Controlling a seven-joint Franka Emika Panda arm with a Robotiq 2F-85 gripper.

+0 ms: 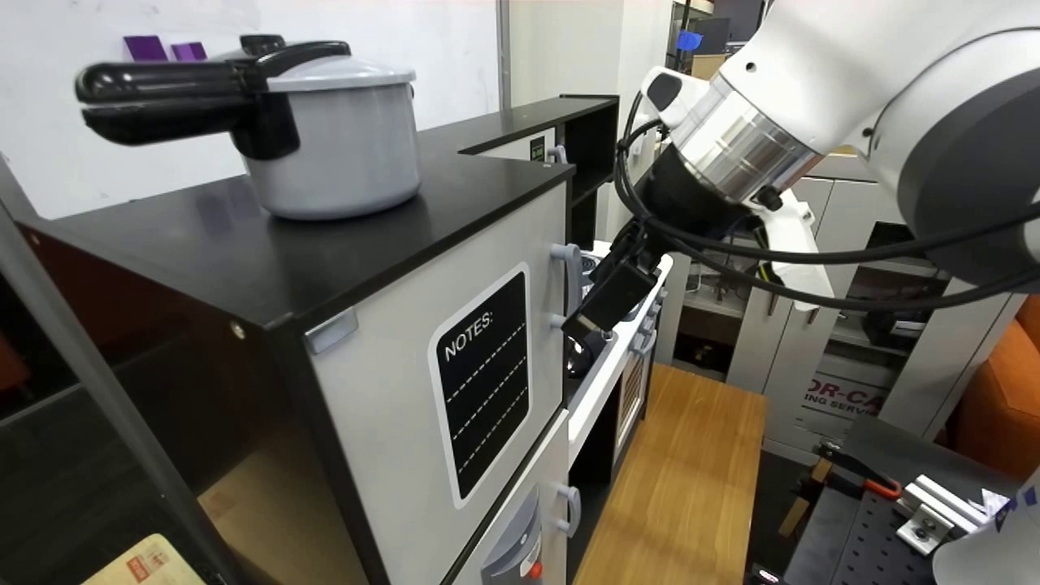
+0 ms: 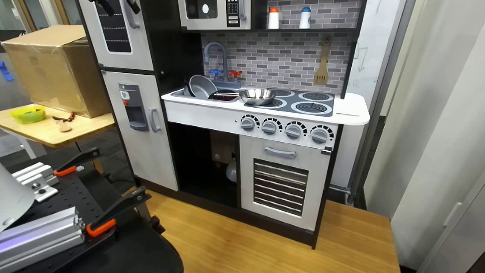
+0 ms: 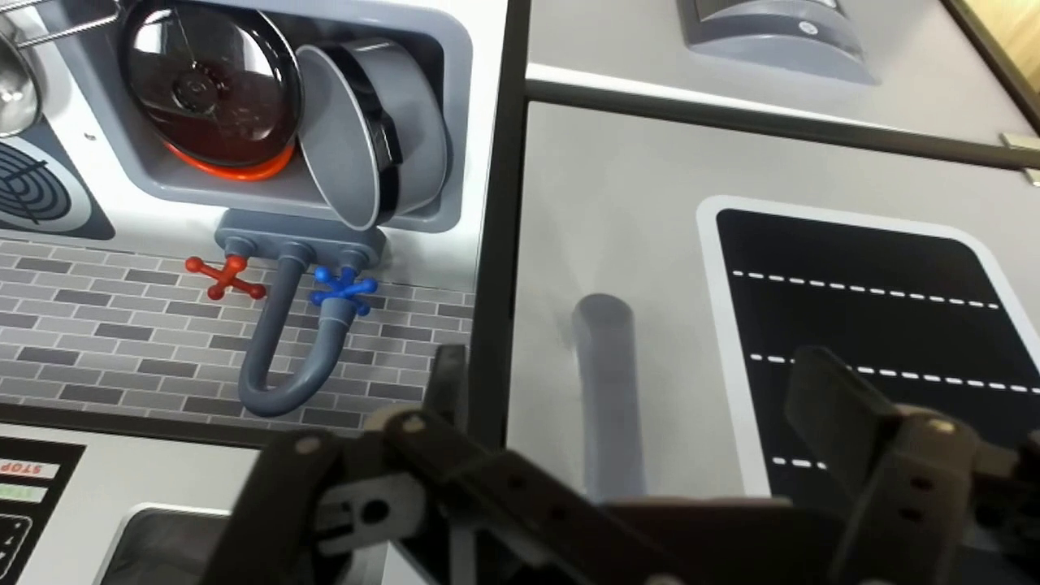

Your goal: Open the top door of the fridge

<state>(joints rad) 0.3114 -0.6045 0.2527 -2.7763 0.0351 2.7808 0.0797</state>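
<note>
The top door (image 1: 382,406) of the white fridge (image 2: 111,87) is shut. It carries a black "NOTES" panel. It also shows in the wrist view (image 3: 650,195). Its grey vertical handle (image 1: 574,280) stands at the edge by the sink; the handle also shows in the wrist view (image 3: 611,390). My gripper (image 1: 578,323) is open and empty in front of the door. In the wrist view the fingers (image 3: 634,366) are spread wide, one to each side of the handle, with no visible contact. The handle's lower part in that view is hidden by the gripper body.
A grey pot (image 1: 341,138) with long black handles stands on the fridge's black top. The lower door (image 2: 155,159) has its own handle. Beside the fridge are a sink with pans (image 3: 374,130), a faucet (image 3: 276,349) and a microwave (image 2: 218,22).
</note>
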